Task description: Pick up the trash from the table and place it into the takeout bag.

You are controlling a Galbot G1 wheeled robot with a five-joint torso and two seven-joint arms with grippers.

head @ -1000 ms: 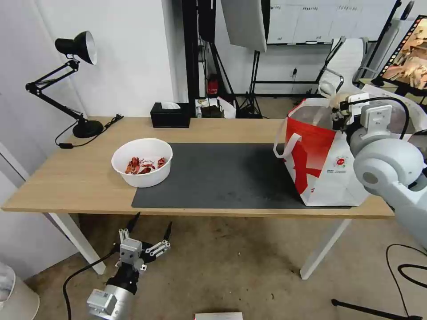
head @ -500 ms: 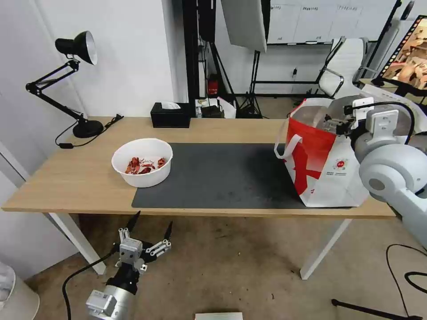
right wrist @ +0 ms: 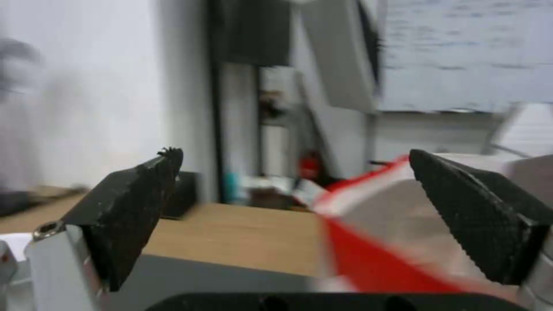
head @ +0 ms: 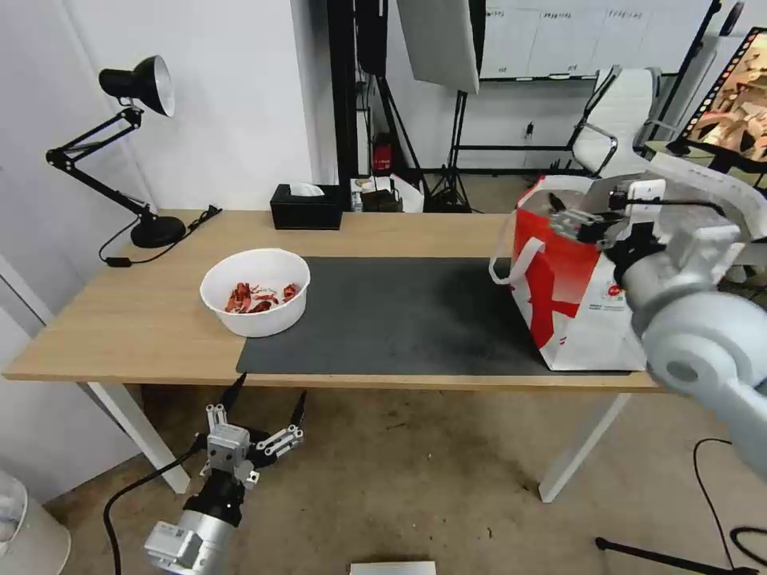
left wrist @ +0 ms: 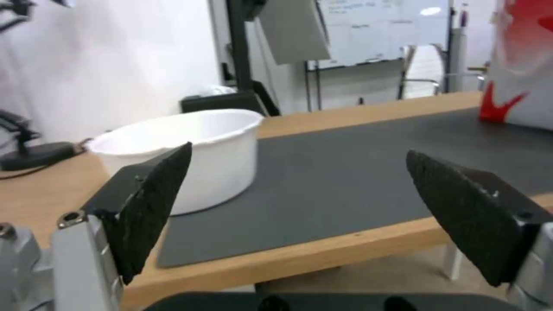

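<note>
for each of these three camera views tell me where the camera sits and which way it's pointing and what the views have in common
Head view: from the robot's head, looking forward and down over the table; left gripper low before the table's front edge, right gripper at the bag's mouth.
Left wrist view: just above table height, facing across it at the white bowl; its own open fingers frame the picture.
Right wrist view: above the table by the bag, facing the room behind; own open fingers show.
Shared: all three show the table and the bag; head and left wrist views share the bowl.

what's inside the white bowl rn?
Red shell scraps lie in the bowl, seen from the head view. The left wrist view shows just its outer wall; anything beneath the scraps is covered.
</note>
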